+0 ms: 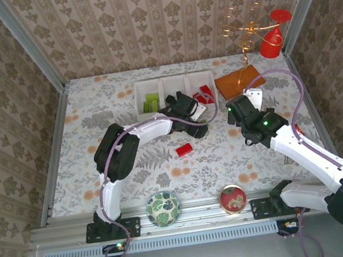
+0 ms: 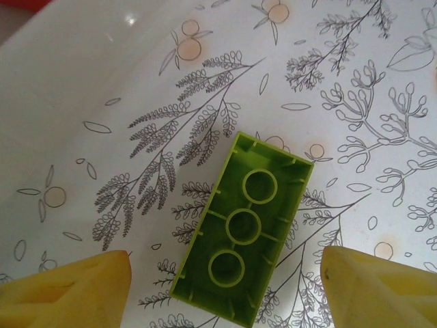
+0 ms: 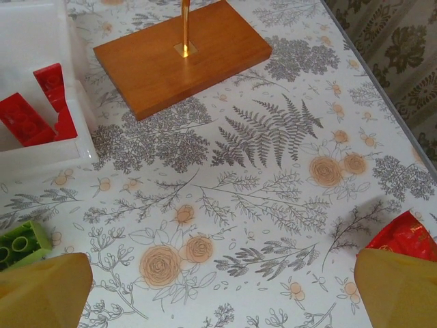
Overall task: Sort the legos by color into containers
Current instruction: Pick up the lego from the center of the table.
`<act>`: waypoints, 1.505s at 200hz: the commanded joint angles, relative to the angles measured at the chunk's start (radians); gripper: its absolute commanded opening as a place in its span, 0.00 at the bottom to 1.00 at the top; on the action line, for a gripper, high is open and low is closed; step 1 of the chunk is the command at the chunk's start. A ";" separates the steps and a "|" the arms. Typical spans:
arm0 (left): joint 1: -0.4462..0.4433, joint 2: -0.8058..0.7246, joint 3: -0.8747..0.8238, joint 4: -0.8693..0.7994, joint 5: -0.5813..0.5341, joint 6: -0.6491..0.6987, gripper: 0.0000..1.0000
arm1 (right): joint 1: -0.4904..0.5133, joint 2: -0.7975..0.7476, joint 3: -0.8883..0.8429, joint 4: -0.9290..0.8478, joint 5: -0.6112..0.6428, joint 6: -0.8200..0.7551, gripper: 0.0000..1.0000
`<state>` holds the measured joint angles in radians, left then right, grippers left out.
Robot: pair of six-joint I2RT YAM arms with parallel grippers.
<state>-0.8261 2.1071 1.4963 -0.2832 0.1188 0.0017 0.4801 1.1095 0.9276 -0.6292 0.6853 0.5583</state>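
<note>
Left wrist view: lime green brick (image 2: 242, 232) lies hollow side up on the flowered desk (image 2: 382, 137), between the spread jaws of the left gripper (image 2: 222, 280), touching neither | top view: loose red brick (image 1: 184, 149) on desk near white tray (image 1: 137, 101); green bricks (image 1: 151, 103) in its left compartment, red bricks (image 1: 204, 90) in its right | right gripper (image 3: 218, 287): jaws wide apart, empty.

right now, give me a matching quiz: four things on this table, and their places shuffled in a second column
1. lime green brick
2. lone red brick
3. wooden board
4. green patterned bowl

A. right of the white tray
B. near edge, left of the red bowl
C. inside the open left gripper
D. alone, on the tray's near side

Pairs: 1-C, 2-D, 3-A, 4-B
</note>
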 commanded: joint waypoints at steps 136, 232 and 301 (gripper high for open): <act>-0.013 0.097 0.091 -0.067 -0.058 0.033 0.48 | -0.018 -0.004 -0.019 0.044 0.024 0.028 1.00; -0.020 0.042 0.043 -0.034 -0.093 0.001 0.27 | -0.018 0.010 -0.020 0.051 0.017 0.043 1.00; -0.019 -0.219 -0.166 0.060 -0.164 -0.057 0.25 | -0.018 0.000 -0.024 0.062 -0.015 0.069 1.00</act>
<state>-0.8383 2.0247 1.3918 -0.2726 0.0029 -0.0109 0.4664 1.1172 0.9115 -0.5808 0.6716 0.5846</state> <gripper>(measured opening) 0.323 0.999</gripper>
